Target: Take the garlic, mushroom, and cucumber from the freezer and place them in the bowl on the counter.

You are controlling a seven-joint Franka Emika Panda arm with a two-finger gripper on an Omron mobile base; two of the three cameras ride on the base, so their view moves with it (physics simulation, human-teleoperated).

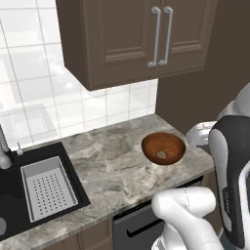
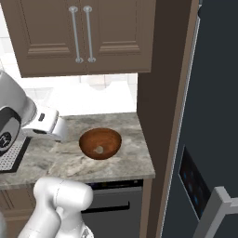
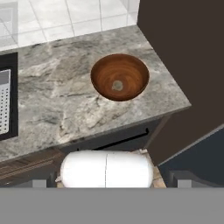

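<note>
Gripper jaws spread wide, empty, high above the counter [image 3: 57,100]. Bowl [image 3: 119,77] below it holds a small pale lump [image 3: 117,85]. Right base view shows the freezer [image 2: 214,116].

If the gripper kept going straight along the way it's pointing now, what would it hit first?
Judging by the hand view, most likely the bare counter in front of the bowl, which sits a little above that view's centre. A small pale lump lies in its bottom. Depth is unclear, so it might meet the bowl instead.
</note>
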